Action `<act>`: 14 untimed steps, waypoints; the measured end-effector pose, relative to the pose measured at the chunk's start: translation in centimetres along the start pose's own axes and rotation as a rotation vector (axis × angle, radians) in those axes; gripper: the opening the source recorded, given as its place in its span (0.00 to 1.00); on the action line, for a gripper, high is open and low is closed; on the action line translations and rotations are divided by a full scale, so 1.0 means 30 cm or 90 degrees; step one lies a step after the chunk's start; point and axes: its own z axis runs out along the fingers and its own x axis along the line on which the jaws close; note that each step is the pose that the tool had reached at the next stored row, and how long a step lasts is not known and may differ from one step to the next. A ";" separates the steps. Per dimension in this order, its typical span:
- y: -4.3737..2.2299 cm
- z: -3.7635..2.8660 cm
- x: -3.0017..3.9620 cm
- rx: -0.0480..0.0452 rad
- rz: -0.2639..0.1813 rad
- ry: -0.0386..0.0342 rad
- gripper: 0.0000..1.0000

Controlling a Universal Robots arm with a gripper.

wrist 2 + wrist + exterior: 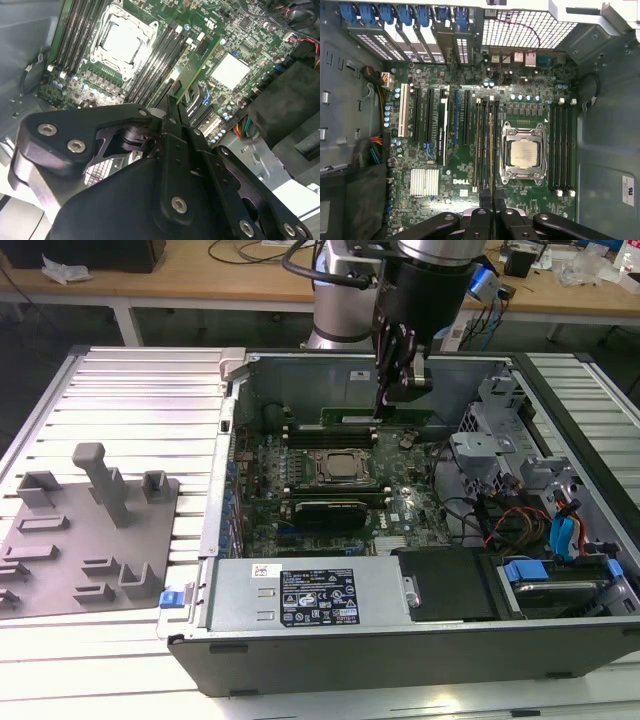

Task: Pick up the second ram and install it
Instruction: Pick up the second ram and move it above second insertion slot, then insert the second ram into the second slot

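My gripper [383, 405] is shut on the second ram [350, 417], a long thin green stick held level above the motherboard inside the open computer case. In the first wrist view the ram [491, 150] shows edge-on as a thin line running out from the gripper [492, 199], over the black memory slots [484, 145] beside the CPU socket [522, 152]. The second wrist view shows the ram's green edge [200, 62] reaching out from the shut gripper [173, 104] across the slots. I cannot tell whether the stick touches a slot.
A second bank of memory slots [560, 147] lies on the socket's other side. An expansion card [442, 130] stands past the slots under the stick. The grey holder tray [90, 530] sits outside the case at the exterior view's left. Drive bays and cables [550, 530] crowd the right end.
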 end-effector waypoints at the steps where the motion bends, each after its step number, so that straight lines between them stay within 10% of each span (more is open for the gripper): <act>1: 0.000 0.000 0.000 0.0000 0.000 0.0001 0.13; 14: -0.001 0.009 0.000 0.0000 0.000 -0.0001 0.13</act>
